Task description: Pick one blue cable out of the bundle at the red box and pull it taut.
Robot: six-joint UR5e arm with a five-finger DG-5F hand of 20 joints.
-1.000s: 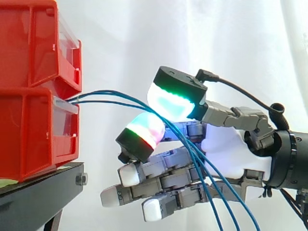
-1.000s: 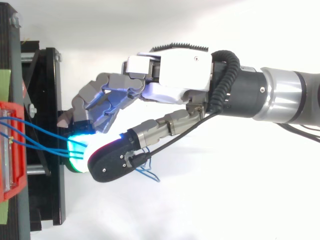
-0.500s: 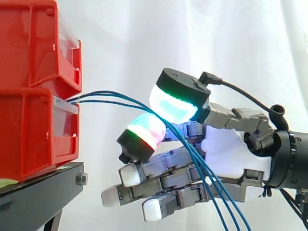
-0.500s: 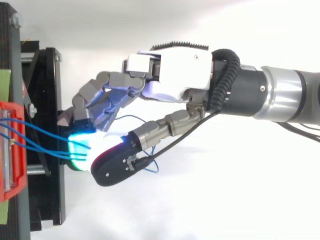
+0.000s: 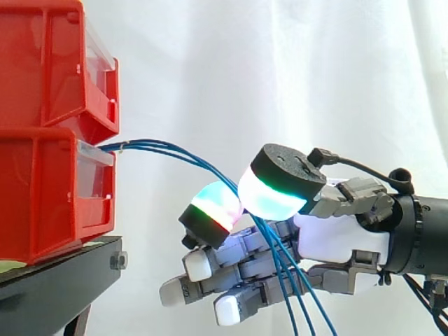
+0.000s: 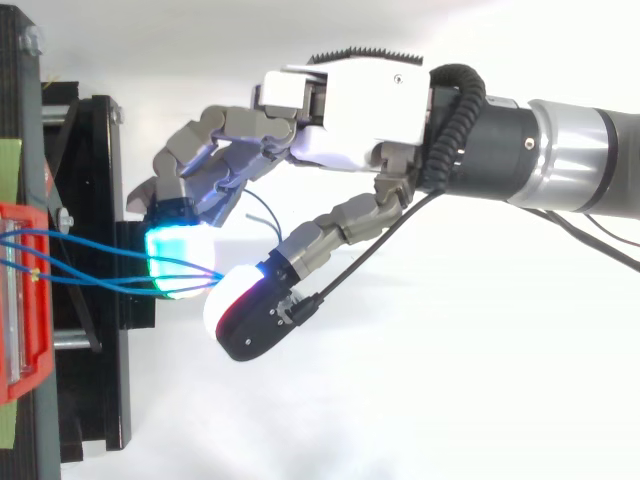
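Before white curtain (image 5: 280,70), red bins (image 5: 35,196) on black stand (image 5: 56,280), blue cables (image 5: 175,150) between fingers (image 5: 210,210)

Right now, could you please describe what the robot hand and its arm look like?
The robot hand has a white palm shell and grey jointed fingers; the larger, black-backed fingertips glow cyan, green and red, the smaller ones are white. The arm is a silver tube behind a black wrist.

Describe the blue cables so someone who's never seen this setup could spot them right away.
Start at the stacked red plastic bins on the black stand. From the clear front of the lower bin, the thin blue cables arc out and down into the robot hand, pinched between its glowing pads. They are the only blue strands here, about as thin as the black cable running to the thumb.
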